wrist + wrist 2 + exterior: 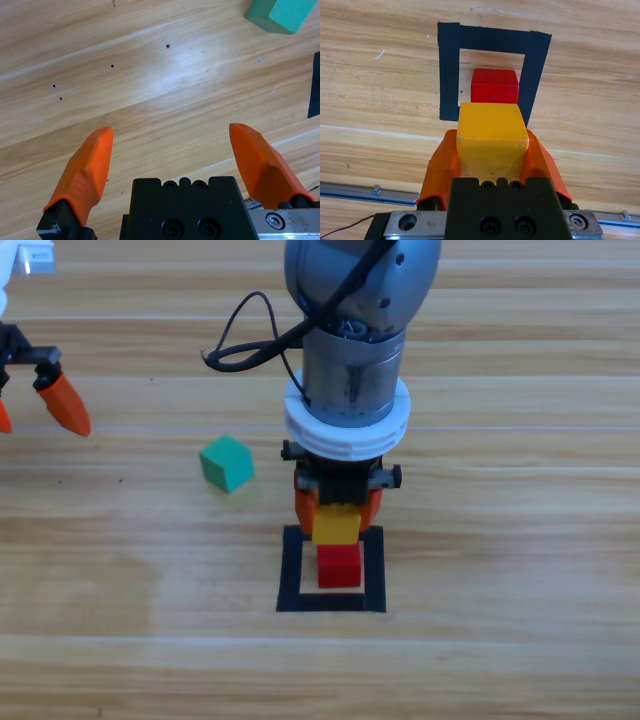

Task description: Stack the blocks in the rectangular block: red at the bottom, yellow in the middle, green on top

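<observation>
Right wrist view puts the right gripper (492,150) nearest, its two orange jaws closed against the sides of the yellow cube (492,134), which sits square between them with its flat top facing the camera. Just beyond the yellow cube the red cube (494,85) rests on the wooden surface (380,90) inside the black tape frame (449,75). Its edges run roughly parallel to the frame's sides, with bare wood showing around it on the left and far sides. From above, the yellow cube overlaps the frame's upper edge and hangs just behind the red cube; whether the two touch cannot be told. The right arm's grey body comes down from the top and its jaws and the yellow cube hide most of the frame's far strip.

To the left of the frame, apart from it, the green cube (227,462) lies alone on the surface, turned at an angle to the wood grain and the frame. Farther left, at the picture's edge, the left gripper (172,150) waits with its jaws spread wide and nothing between them; its own view shows a corner of the green cube far ahead.
</observation>
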